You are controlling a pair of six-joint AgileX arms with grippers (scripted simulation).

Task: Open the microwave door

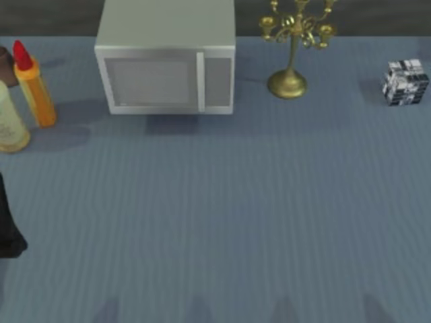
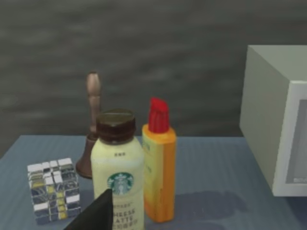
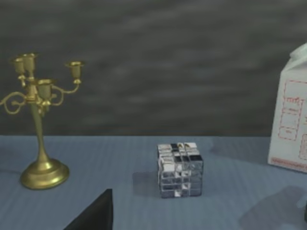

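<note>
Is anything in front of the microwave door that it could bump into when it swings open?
Nothing visible. The table before the microwave door is bare; the orange bottle and the candlestick stand off to the sides.

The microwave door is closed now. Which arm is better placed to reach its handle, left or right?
Probably left. The microwave stands on the table's left half, and the left arm shows at the left edge. The right arm is absent from the top view. The door handle faces the front.
</note>
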